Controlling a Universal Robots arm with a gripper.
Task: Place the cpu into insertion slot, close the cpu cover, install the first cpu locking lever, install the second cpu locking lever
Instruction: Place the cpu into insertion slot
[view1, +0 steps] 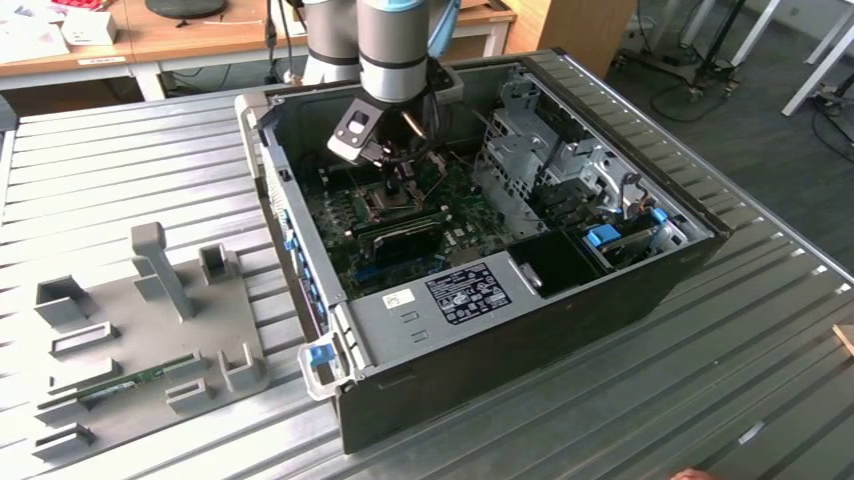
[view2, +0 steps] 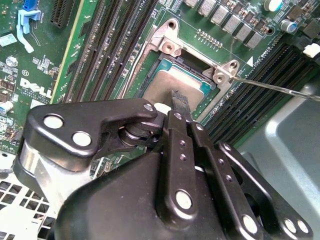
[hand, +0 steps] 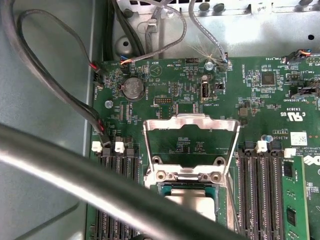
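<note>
The cpu (view2: 167, 84) lies flat in the insertion slot (view2: 220, 75) on the green motherboard (view1: 461, 215). My gripper (view2: 178, 100) hangs just over one edge of the chip, shut with nothing in it. In the exterior view the gripper (view1: 396, 190) reaches down into the open computer case over the socket. The cpu cover (hand: 190, 119) is swung open and lies back over the board beyond the slot (hand: 187, 176), with the cpu (hand: 192, 204) uncovered. A thin wire locking lever (view2: 275, 86) sticks out to one side of the socket, unlatched.
Memory slots (view2: 105, 55) flank the socket on both sides. Cable bundles (hand: 55, 85) run along the case wall near the board. Drive cages (view1: 561, 160) fill the case at the exterior view's right. A grey fixture plate (view1: 134, 340) lies on the table at the exterior view's left.
</note>
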